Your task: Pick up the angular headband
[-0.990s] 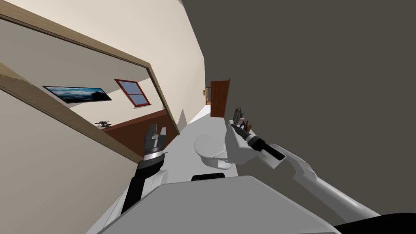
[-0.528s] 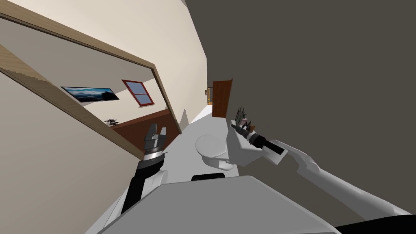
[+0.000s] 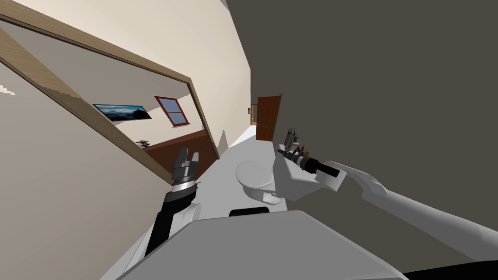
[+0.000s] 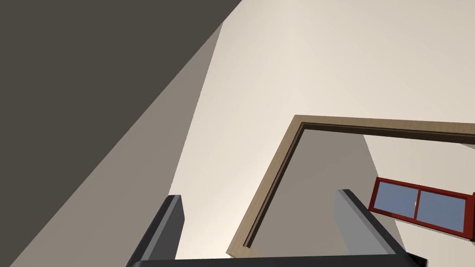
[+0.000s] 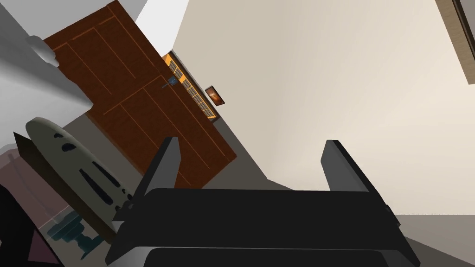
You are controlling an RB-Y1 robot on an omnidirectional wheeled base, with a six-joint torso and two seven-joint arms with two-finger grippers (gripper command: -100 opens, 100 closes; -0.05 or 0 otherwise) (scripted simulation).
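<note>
A pale grey, flat curved piece with dark cut-outs, which I take for the angular headband, stands just beside my right gripper's outer finger. That gripper is open with nothing between its fingers. In the head view the headband shows as a dark spiky ring at the far end of the white toilet tank, by the dark wall. My right gripper hovers over the tank top just short of it. My left gripper is raised at the left, open and empty.
A white toilet with its lid down sits in front of the tank. Small pinkish and teal items crowd the tank top near the headband. A brown door stands beyond. A wood-framed opening lines the left wall.
My head view has swung, sliding the room to the right. My right wrist and forearm have swung right and up in that view, while the fingertips stayed almost in place. Both grippers stay open.
</note>
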